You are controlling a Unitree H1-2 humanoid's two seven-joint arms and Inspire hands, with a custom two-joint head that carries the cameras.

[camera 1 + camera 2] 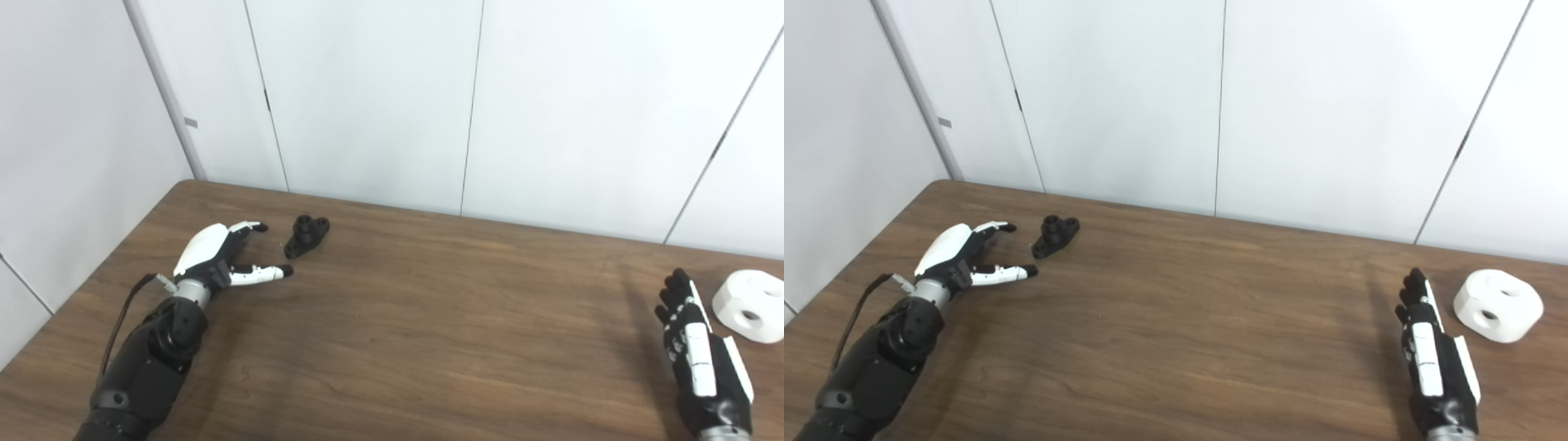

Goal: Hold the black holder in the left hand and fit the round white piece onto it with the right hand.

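Note:
The black holder (307, 234) lies on the brown table (416, 318) at the far left, a small flanged part with a short post. My left hand (223, 256) is open just left of it, thumb and fingers spread toward it, not touching. The round white piece (750, 304), with holes in its top and side, sits near the table's right edge. My right hand (698, 349) is open and flat, fingers straight, just left of the white piece and apart from it. Both also show in the right eye view: holder (1055, 235), white piece (1498, 304).
White wall panels (380, 98) stand close behind the table's far edge. The table's left edge runs diagonally beside my left arm (147, 367).

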